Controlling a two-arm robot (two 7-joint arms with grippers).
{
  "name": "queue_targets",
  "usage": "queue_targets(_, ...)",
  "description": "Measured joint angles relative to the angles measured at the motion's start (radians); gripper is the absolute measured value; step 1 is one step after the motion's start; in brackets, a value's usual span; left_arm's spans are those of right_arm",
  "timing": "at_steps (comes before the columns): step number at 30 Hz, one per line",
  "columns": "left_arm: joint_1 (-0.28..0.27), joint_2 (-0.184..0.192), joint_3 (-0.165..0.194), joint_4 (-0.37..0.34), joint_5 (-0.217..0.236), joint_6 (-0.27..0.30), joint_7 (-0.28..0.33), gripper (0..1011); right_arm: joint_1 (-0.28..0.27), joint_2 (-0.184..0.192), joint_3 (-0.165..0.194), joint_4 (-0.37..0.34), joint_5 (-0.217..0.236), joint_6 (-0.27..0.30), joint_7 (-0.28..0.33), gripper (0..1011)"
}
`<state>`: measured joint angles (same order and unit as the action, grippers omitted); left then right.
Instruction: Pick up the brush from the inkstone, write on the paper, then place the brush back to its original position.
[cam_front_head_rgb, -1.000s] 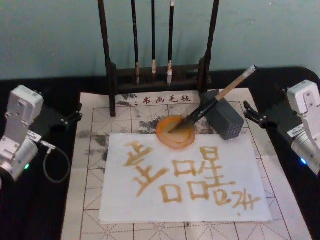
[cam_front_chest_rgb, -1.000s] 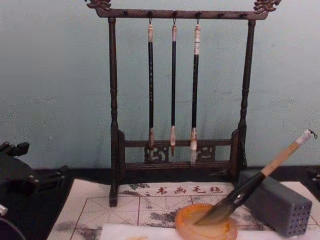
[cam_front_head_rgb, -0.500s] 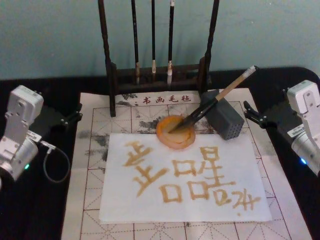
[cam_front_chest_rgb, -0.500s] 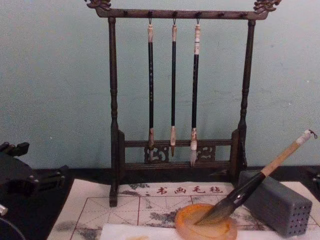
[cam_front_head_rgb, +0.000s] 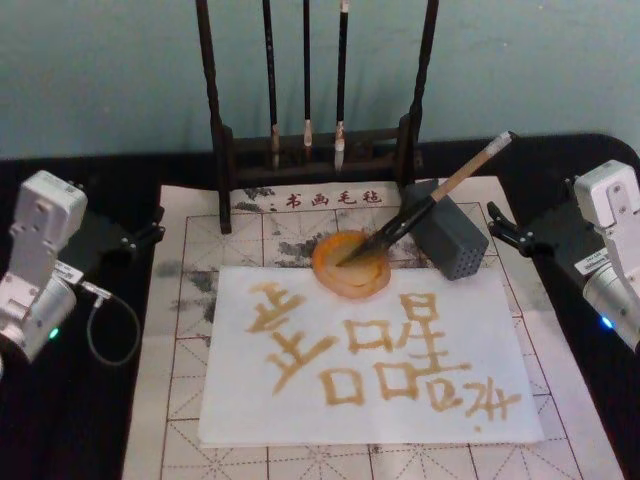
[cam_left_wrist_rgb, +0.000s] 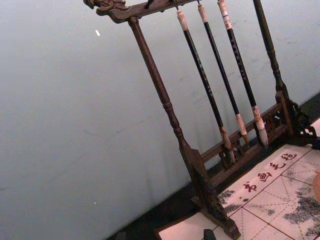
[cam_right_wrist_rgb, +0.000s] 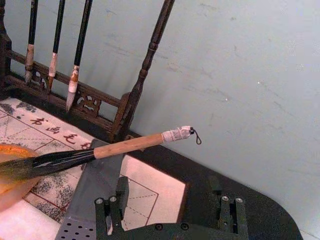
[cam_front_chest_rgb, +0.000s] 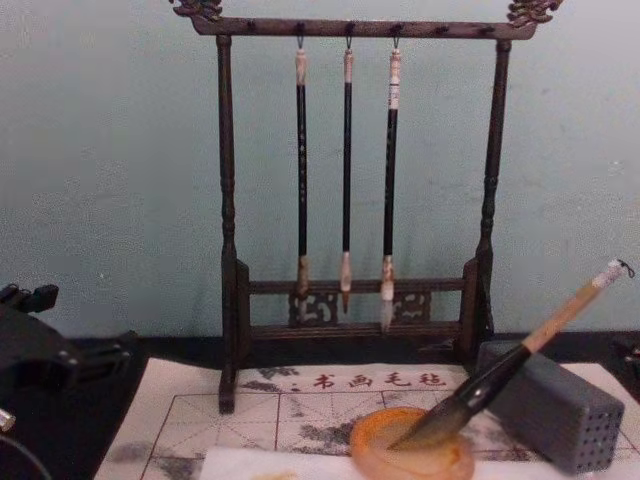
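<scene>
The brush (cam_front_head_rgb: 432, 199) lies at a slant, its dark bristles in the round orange inkstone (cam_front_head_rgb: 349, 264) and its tan handle propped on a grey block (cam_front_head_rgb: 451, 239). In the chest view the brush (cam_front_chest_rgb: 500, 372) leans up to the right out of the inkstone (cam_front_chest_rgb: 410, 451). The white paper (cam_front_head_rgb: 370, 360) lies in front of the dish and carries several ochre characters. My left gripper (cam_front_head_rgb: 155, 225) is parked open at the mat's left edge. At the right, my right gripper (cam_front_head_rgb: 493, 224) is open too, and the right wrist view shows its fingers (cam_right_wrist_rgb: 107, 212) spread with nothing between them, short of the brush (cam_right_wrist_rgb: 125, 147).
A dark wooden rack (cam_front_head_rgb: 315, 150) with three slim hanging brushes (cam_front_chest_rgb: 346, 180) stands at the back. A cream mat (cam_front_head_rgb: 190, 300) with red grid lines lies under the paper on the black table. A cable loop (cam_front_head_rgb: 110, 330) hangs by the left arm.
</scene>
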<state>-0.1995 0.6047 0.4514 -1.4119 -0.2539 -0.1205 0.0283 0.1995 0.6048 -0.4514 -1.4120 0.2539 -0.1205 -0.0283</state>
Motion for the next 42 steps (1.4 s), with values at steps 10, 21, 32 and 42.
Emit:
queue_targets(10,0.0,0.0,0.0,0.0,0.0,0.0,0.0,1001,-0.02,-0.014,0.041,-0.014,0.063,0.011,0.053,1002)
queue_targets(21,0.0,0.0,0.0,0.0,0.0,0.0,0.0,1001,-0.037,-0.062,0.13,-0.036,0.296,0.142,0.199,1002)
queue_targets(32,0.0,0.0,0.0,0.0,0.0,0.0,0.0,1001,-0.019,-0.166,0.236,-0.017,0.547,0.344,0.249,1002)
queue_targets(42,0.0,0.0,0.0,0.0,0.0,0.0,0.0,1001,-0.011,-0.217,0.281,-0.002,0.71,0.44,0.215,1002)
